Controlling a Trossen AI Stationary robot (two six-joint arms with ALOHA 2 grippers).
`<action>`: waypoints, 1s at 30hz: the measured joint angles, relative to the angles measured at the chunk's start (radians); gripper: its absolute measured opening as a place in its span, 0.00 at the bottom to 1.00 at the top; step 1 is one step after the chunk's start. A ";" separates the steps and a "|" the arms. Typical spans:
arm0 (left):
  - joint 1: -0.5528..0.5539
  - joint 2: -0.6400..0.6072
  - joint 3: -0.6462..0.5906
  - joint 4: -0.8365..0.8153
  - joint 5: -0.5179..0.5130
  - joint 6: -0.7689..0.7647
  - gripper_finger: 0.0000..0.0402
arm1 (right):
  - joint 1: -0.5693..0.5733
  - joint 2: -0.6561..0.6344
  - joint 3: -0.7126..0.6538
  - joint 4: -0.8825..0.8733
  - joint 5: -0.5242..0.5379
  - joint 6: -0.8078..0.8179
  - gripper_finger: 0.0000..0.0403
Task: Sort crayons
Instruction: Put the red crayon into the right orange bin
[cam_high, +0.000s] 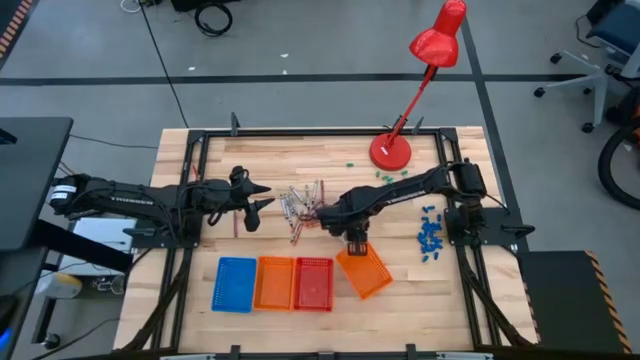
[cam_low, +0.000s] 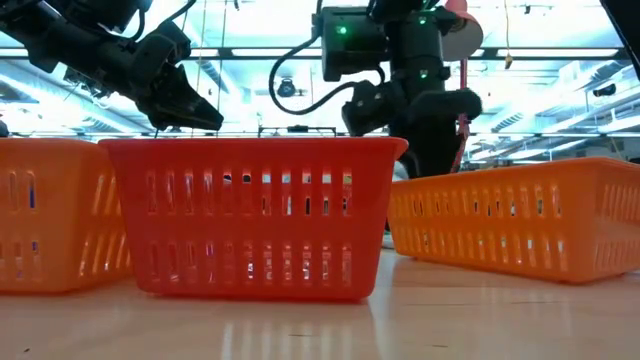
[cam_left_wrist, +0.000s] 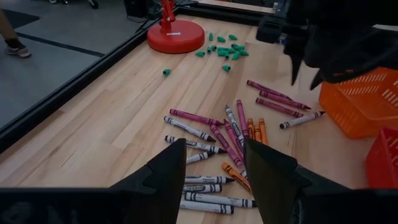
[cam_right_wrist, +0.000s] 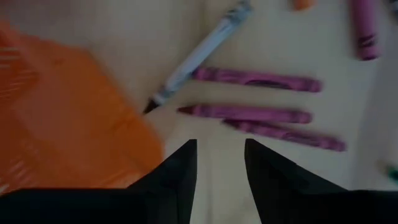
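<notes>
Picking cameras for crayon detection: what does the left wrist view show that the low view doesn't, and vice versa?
Only the left wrist view: the crayons scattered on the wooden table, the green bits beside the red lamp base, and the left hand open and empty over the pile.

Only the low view: the red basket side-on, an orange basket to its left in the picture, and the ceiling lights beyond; no crayons are visible.

Both: the right arm's hand held above the table, and the tilted orange basket.

We can't see inside the baskets: the red basket (cam_low: 255, 215) blocks the crayons (cam_high: 300, 205), whose colours show from above.
</notes>
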 joint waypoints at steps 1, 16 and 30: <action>0.000 0.000 0.000 0.000 0.000 0.000 0.43 | 0.009 0.000 0.000 -0.004 -0.011 0.009 0.34; 0.000 0.000 0.000 0.000 0.000 -0.010 0.43 | 0.056 0.000 -0.001 -0.048 0.090 -0.014 0.34; 0.000 0.000 0.000 0.000 0.000 -0.013 0.43 | -0.031 -0.001 -0.104 0.046 0.217 -0.439 0.34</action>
